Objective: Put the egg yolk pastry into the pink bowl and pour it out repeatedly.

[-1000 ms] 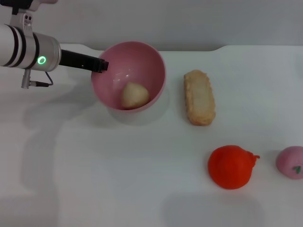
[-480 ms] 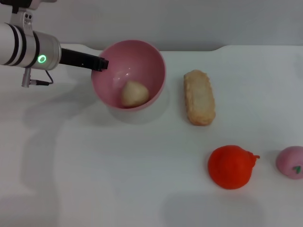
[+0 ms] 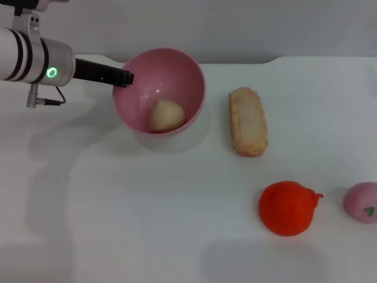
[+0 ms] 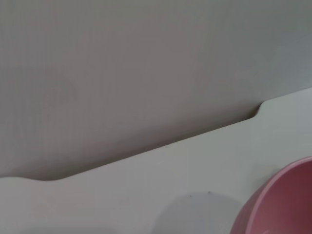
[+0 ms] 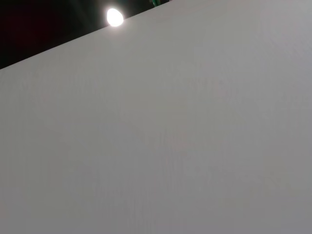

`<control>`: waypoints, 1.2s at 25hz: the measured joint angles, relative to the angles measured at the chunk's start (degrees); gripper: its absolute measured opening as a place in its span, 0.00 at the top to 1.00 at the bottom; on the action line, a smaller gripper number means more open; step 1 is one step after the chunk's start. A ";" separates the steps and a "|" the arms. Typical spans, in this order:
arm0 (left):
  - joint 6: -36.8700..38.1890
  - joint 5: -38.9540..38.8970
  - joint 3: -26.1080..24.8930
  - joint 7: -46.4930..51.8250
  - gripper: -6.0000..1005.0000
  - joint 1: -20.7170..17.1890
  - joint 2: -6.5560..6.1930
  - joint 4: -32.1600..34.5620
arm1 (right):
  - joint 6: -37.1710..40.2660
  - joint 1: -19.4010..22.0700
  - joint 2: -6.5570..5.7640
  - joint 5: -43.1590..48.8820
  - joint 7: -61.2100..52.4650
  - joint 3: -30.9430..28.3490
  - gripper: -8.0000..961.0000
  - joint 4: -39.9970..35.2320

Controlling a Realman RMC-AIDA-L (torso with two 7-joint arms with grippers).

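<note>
Gripping the left rim of the deep glossy pink plastic bowl (image 3: pixel 159 91) with the left gripper (image 3: pixel 125 78), clamped on it and tilting it slightly. Inside, resting low: the small round pale beige pastry ball (image 3: pixel 165 115). Next, probably tipping further to pour out. Right gripper unseen.

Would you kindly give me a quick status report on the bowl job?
Left hand gripping pink bowl at its left rim. Egg yolk pastry inside the bowl. Right hand not in view. Bread lies to the bowl's right, apart.
</note>
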State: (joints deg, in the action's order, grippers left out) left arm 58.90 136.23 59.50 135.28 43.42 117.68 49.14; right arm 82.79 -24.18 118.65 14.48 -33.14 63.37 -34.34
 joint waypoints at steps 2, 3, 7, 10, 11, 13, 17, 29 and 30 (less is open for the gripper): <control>-0.17 0.00 0.00 -0.01 0.95 0.00 0.02 -0.01 | 0.00 -0.04 0.00 0.07 0.00 0.00 0.38 0.00; -0.23 0.01 0.00 -0.02 0.95 0.00 0.02 -0.01 | 0.00 -0.05 0.00 0.13 0.00 0.00 0.38 0.03; -0.23 0.01 0.00 -0.02 0.95 0.00 0.02 -0.01 | 0.00 -0.07 0.00 0.20 0.00 0.00 0.38 0.07; -0.26 0.01 0.54 -0.02 0.95 0.02 0.06 0.13 | 0.02 -0.08 0.00 0.21 0.00 0.00 0.38 0.07; -0.40 0.01 0.61 -0.02 0.95 0.03 0.07 0.17 | 0.05 -0.08 0.00 0.21 0.00 0.00 0.38 0.07; -0.51 0.01 0.62 -0.02 0.95 0.04 0.08 0.18 | 0.14 -0.08 0.00 0.21 0.00 0.00 0.38 0.07; -0.67 0.01 0.62 -0.05 0.95 0.07 0.09 0.39 | 0.24 -0.08 0.06 0.21 0.00 0.00 0.38 0.07; -1.40 0.00 0.66 -0.11 0.95 0.08 0.09 0.31 | 0.46 -0.09 0.09 0.12 0.00 0.00 0.38 0.06; -1.40 0.00 0.66 -0.11 0.95 0.08 0.09 0.31 | 0.48 -0.08 0.09 0.12 -0.04 0.00 0.38 0.04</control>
State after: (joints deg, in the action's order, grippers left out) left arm 57.50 136.23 60.16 135.17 43.49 117.78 49.45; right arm 83.26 -24.25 118.74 14.60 -33.18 63.37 -34.30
